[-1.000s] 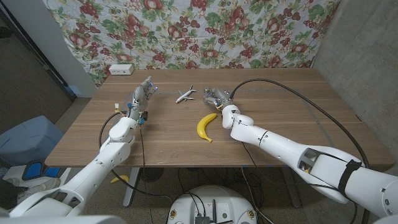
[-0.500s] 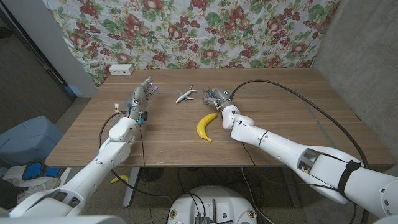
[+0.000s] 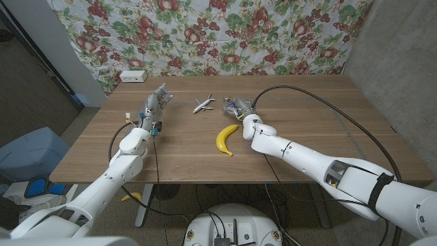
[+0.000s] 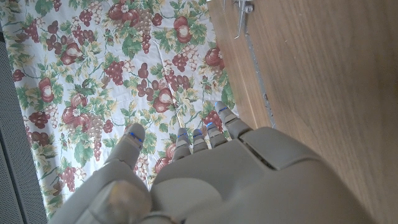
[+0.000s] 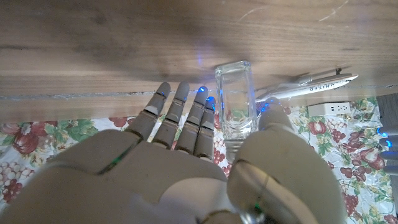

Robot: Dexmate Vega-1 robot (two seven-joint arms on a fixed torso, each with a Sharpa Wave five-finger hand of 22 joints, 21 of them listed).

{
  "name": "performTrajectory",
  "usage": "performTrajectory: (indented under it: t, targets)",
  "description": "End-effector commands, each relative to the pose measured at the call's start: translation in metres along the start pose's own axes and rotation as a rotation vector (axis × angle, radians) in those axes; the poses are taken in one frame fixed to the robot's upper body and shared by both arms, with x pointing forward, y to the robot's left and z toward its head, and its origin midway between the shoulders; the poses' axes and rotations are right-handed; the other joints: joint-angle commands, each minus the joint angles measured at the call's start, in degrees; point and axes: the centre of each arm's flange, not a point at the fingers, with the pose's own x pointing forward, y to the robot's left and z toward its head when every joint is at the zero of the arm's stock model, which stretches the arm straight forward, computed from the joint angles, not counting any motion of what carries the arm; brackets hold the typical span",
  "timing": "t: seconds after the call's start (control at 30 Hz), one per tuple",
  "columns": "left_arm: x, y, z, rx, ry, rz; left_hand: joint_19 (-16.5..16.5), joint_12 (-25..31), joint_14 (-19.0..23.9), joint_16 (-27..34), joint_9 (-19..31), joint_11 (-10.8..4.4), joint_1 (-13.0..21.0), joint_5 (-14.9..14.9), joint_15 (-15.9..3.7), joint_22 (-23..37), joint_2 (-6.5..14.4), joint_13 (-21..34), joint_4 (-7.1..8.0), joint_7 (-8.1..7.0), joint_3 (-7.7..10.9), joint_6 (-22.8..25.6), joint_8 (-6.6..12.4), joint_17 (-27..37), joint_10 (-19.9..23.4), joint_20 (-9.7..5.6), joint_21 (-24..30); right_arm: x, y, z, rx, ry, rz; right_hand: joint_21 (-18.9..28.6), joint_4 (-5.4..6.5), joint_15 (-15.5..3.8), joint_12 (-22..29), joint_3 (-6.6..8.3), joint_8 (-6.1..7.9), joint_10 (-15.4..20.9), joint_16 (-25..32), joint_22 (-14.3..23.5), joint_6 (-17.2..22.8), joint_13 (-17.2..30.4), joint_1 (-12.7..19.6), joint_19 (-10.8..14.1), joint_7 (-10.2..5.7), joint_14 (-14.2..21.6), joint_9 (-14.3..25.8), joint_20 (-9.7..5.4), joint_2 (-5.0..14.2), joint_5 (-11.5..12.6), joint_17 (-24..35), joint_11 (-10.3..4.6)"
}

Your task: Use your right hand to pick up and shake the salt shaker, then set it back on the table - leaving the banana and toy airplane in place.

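The clear glass salt shaker [image 5: 235,99] stands on the table between the thumb and the outstretched fingers [image 5: 180,115] of my right hand [image 5: 186,174]; I cannot tell whether they touch it. In the head view my right hand [image 3: 240,108] is at the shaker [image 3: 231,104], behind the yellow banana [image 3: 226,139]. The white toy airplane [image 3: 203,104] lies just to the shaker's left, and it is seen again as the airplane [image 5: 314,84] in the right wrist view. Further left my left hand [image 3: 156,104] waits with fingers apart, holding nothing.
A white power strip [image 3: 132,76] lies at the table's back left by the fruit-patterned cloth [image 3: 225,34]. A black cable [image 3: 321,109] runs over the table's right half. The airplane [image 4: 242,9] lies beyond my left hand [image 4: 211,180] in the left wrist view.
My right hand has edged slightly further in around the salt shaker. The left hand, banana and airplane have stayed put.
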Motion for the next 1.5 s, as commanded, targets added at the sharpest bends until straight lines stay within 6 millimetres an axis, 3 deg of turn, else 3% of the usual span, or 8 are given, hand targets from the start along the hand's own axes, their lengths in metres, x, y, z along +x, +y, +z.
performTrajectory:
  t: [0.03,0.13,0.27,0.43,0.53,0.63,0.7,1.5]
  targets:
    - [0.000,0.000,0.000,0.005,0.005,0.003,0.63,-0.07,0.09,-0.21,0.21,-0.19,0.02,-0.06,-1.00,0.14,2.20,0.23,-0.43,-0.10,0.12,-0.35,-0.24,0.14,0.11,0.09,-0.32,0.005,0.000,0.004,0.029,0.009,-0.041,-0.34,0.32,-4.39,-0.07,-0.50,0.13,0.69,0.14,0.19,0.14,0.01,-1.21,-0.01,0.45,0.52,0.02,0.21,0.26,-0.01,0.17,0.17]
    - [0.000,0.000,0.000,0.005,0.006,0.004,0.64,-0.07,0.07,-0.22,0.21,-0.15,0.18,-0.07,-1.01,0.14,2.32,0.23,-0.56,-0.10,0.19,-0.36,-0.24,0.12,0.09,0.10,-0.35,0.006,0.002,0.005,0.033,0.005,-0.050,-0.37,0.47,-4.70,0.59,-0.83,0.75,2.61,0.58,0.18,1.58,0.15,-1.99,0.13,0.55,1.60,0.01,0.17,0.32,0.05,0.31,-0.25]
    - [0.000,0.000,-0.001,0.004,0.005,0.005,0.65,-0.08,0.03,-0.24,0.21,-0.07,0.37,-0.10,-0.94,0.13,2.43,0.22,-0.73,-0.12,0.26,-0.37,-0.23,0.10,0.08,0.11,-0.40,0.006,0.004,0.007,0.019,-0.004,-0.079,0.00,-1.51,-6.42,2.16,0.46,2.19,6.68,2.23,0.16,5.18,0.83,1.06,1.55,-0.02,4.61,-0.01,-0.60,1.71,0.41,0.91,-1.56]
    - [-0.001,0.001,0.000,0.005,0.005,0.007,0.65,-0.06,0.09,-0.22,0.21,-0.12,0.61,-0.13,-0.93,0.13,2.52,0.22,-0.98,-0.08,0.31,-0.35,-0.21,0.07,0.10,0.09,-0.47,0.005,0.004,0.007,-0.016,-0.011,-0.124,1.36,-4.36,-9.85,7.20,4.17,5.10,16.18,6.72,0.29,13.61,3.59,10.54,5.12,-3.07,11.64,0.09,-4.11,5.01,0.92,4.27,-5.89]
    - [-0.001,0.001,-0.001,0.002,0.005,0.007,0.68,-0.05,0.09,-0.22,0.21,-0.09,0.71,-0.15,-0.92,0.13,2.54,0.22,-1.09,-0.05,0.32,-0.37,-0.22,0.06,0.13,0.15,-0.49,0.004,0.003,0.006,-0.027,-0.007,-0.140,2.74,-4.64,-10.25,8.35,5.64,5.35,17.46,9.53,0.51,15.01,4.79,15.30,7.78,-4.01,15.21,0.10,-5.77,5.86,1.13,7.02,-6.67]
    - [-0.001,0.000,-0.001,0.002,0.005,0.004,0.71,-0.04,0.08,-0.23,0.21,-0.12,0.82,-0.18,-0.87,0.13,2.57,0.22,-1.23,-0.05,0.32,-0.33,-0.20,0.05,0.15,0.15,-0.51,0.003,0.003,0.005,-0.023,-0.016,-0.165,4.53,-4.73,-10.53,10.68,8.18,6.78,21.51,11.83,1.04,19.32,6.40,21.89,9.68,-5.25,18.74,0.32,-8.14,7.43,1.67,10.40,-7.68]
    - [-0.001,0.000,-0.001,0.001,0.006,0.004,0.72,-0.04,0.10,-0.22,0.22,-0.09,0.89,-0.19,-0.90,0.13,2.58,0.22,-1.30,-0.04,0.32,-0.32,-0.19,0.05,0.15,0.12,-0.53,0.001,0.003,0.005,-0.023,-0.019,-0.181,5.27,-4.49,-10.56,11.74,9.15,7.72,23.36,12.13,1.30,21.77,7.16,23.85,9.86,-5.50,20.18,0.49,-8.92,8.06,1.82,11.50,-7.75]
    - [0.002,-0.003,-0.002,-0.007,0.002,-0.009,0.77,-0.03,0.11,-0.19,0.23,-0.11,1.39,-0.35,-0.98,0.16,2.81,0.22,-1.89,-0.04,0.15,-0.31,-0.18,0.06,0.16,0.12,-0.71,-0.008,-0.011,-0.008,0.109,-0.019,-0.240,8.17,-4.10,-10.40,13.15,10.07,9.85,27.28,11.23,1.76,27.72,7.93,26.50,10.85,-3.76,23.90,0.47,-8.48,6.23,1.65,14.15,-6.66]
